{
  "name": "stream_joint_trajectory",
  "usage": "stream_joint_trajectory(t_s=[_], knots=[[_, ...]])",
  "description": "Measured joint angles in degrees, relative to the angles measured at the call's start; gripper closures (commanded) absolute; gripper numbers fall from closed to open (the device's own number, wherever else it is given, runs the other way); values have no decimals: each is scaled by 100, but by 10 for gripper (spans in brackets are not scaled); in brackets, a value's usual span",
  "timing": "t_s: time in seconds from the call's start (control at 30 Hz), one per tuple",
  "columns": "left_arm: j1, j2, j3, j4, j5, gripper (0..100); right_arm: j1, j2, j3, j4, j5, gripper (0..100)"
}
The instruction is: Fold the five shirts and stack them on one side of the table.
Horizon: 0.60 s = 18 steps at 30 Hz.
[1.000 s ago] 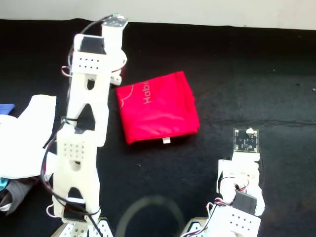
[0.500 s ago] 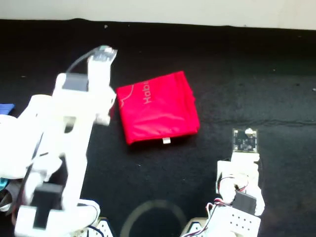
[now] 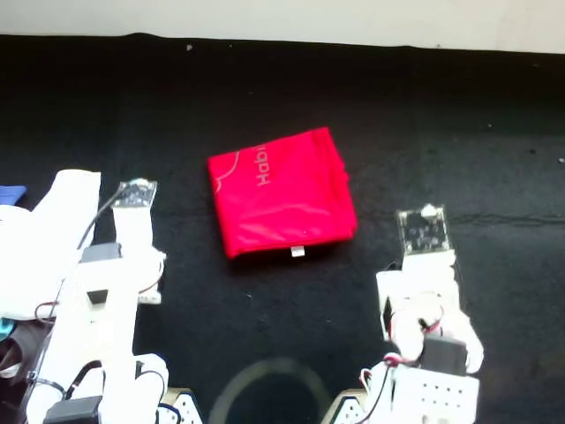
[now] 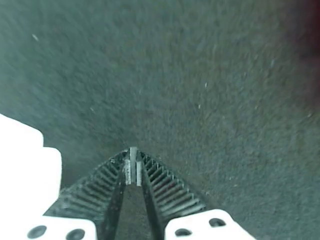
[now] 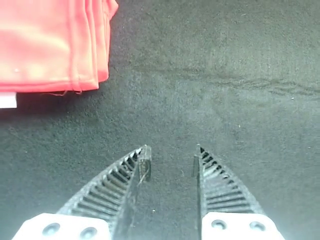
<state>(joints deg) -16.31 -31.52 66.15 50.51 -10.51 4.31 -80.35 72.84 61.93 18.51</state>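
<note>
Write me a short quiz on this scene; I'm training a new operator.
1. True or false: the red shirt lies folded on the table.
2. The left gripper is shut. The right gripper is: A) open B) shut on the shirt C) shut, empty.
3. Which arm is the white cloth beside?
Key: 1 true; 2 A; 3 left.
</note>
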Motion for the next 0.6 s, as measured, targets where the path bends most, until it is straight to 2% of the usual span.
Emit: stream_joint_trajectory(t_s=[0.17,0.47,0.53,0.6], knots=[[0,-114,440,-519,0,990,-9,1820,-1574,281,-422,851],[0,-132,501,-589,0,990,-967,4580,-4457,905,-1336,845],[0,-132,501,-589,0,990,-1152,5275,-4967,941,-1530,817],[0,-132,501,-589,0,990,-1292,5996,-5468,958,-1679,745]])
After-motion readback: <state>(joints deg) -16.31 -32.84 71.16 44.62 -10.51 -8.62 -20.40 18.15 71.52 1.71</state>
